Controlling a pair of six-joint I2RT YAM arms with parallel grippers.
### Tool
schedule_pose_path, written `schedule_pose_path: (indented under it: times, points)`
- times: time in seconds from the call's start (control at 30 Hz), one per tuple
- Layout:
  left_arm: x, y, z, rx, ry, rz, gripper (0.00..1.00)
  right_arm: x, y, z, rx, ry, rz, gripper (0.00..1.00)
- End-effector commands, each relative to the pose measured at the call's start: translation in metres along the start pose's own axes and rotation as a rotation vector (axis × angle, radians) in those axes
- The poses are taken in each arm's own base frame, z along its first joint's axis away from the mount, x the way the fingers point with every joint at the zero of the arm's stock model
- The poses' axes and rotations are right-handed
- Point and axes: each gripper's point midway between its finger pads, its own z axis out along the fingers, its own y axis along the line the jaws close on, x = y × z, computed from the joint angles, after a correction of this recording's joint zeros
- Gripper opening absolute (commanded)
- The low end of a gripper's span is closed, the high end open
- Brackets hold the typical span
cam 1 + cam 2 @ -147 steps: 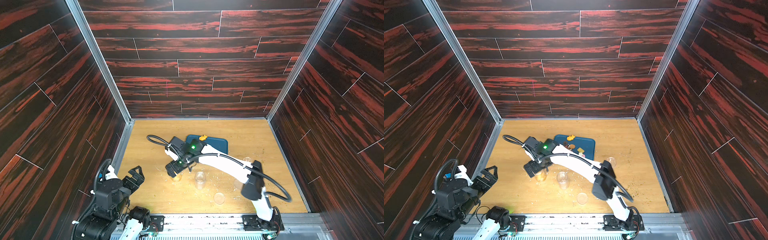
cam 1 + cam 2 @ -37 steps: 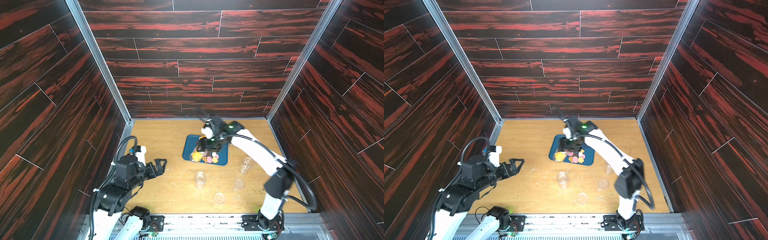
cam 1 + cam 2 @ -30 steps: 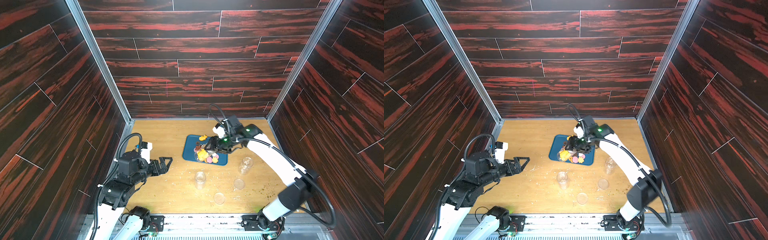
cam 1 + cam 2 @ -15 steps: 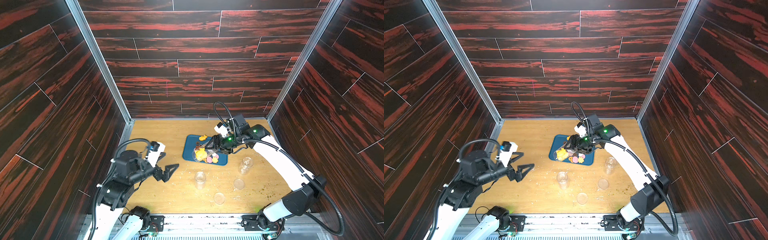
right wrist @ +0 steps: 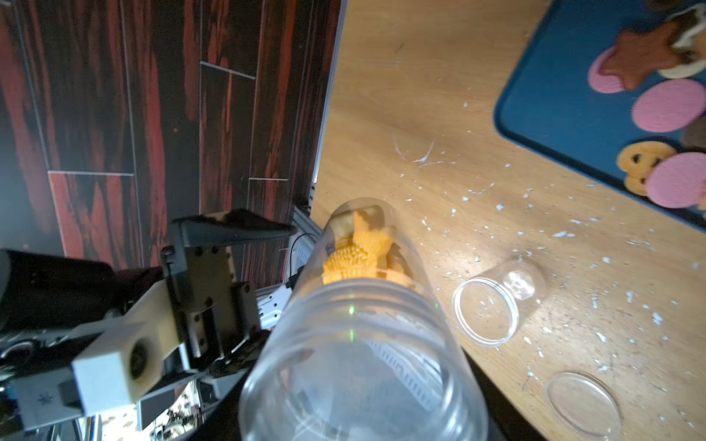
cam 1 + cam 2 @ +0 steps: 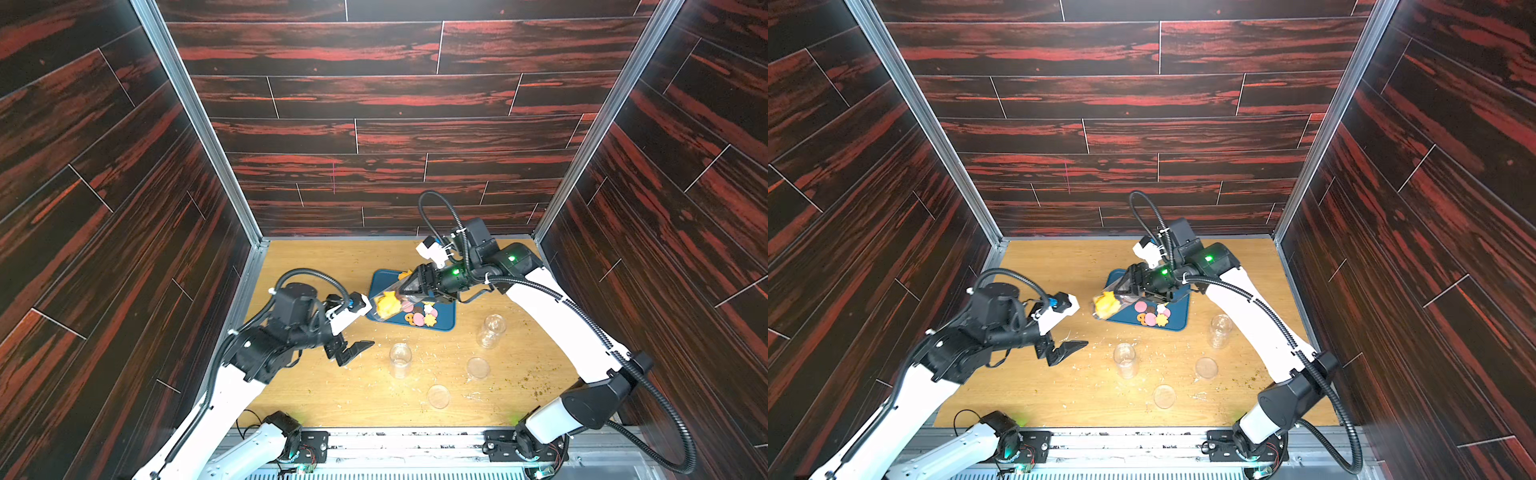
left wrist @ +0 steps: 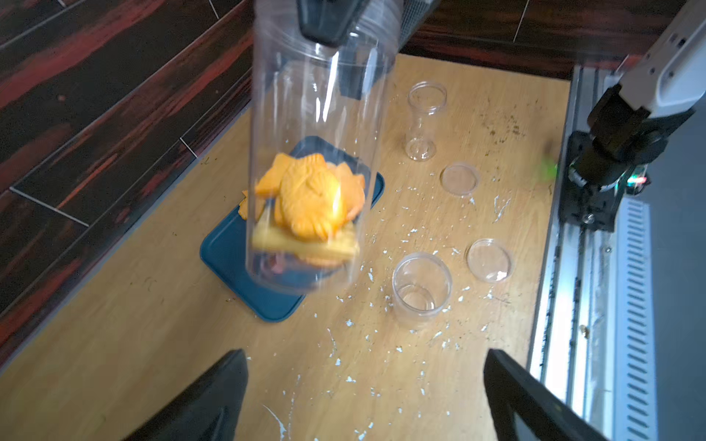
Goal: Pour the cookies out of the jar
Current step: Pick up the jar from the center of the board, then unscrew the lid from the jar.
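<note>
Reaching from the front right corner of the wooden desk [image 6: 332,395], the right arm [image 6: 552,316] bends at the elbow and points leftward above the dark blue rectangular tray [image 6: 449,326]. The right jaws grip a clear plastic jar [image 6: 395,296] by its neck, its closed bottom aimed at the left arm [image 6: 266,353]. Orange and yellow cookies [image 6: 386,305] sit at that bottom end, and pink, orange and brown cookies [image 6: 419,318] lie on the tray. The left arm hovers with its elbow folded, the left jaws spread wide.

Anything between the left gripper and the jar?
Nothing visible. The open left gripper faces the jar base across a bare gap; only the right gripper touches the jar, gripping its mouth end.
</note>
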Motion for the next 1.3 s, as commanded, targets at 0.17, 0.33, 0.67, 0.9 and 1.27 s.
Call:
schedule_pose_path:
  times: [0.17, 0.33, 0.67, 0.9, 1.27]
  points:
    - [-0.018, 0.006, 0.006, 0.011, -0.007, 0.130, 0.99, 0.011, 0.020, 0.013, -0.064, 0.090, -0.047, 0.54]
    - [-0.025, 0.005, 0.012, 0.023, -0.014, 0.142, 1.00, 0.020, 0.031, 0.015, -0.104, 0.124, -0.074, 0.54]
    - [-0.021, 0.012, 0.018, -0.047, 0.019, 0.168, 0.99, 0.031, 0.049, 0.012, -0.186, 0.163, -0.104, 0.54]
    - [-0.019, 0.020, 0.017, -0.094, 0.033, 0.141, 0.85, 0.042, 0.061, 0.010, -0.232, 0.195, -0.123, 0.54]
    - [-0.016, 0.014, 0.014, -0.069, 0.050, 0.118, 0.70, 0.043, 0.061, 0.011, -0.237, 0.194, -0.119, 0.54]
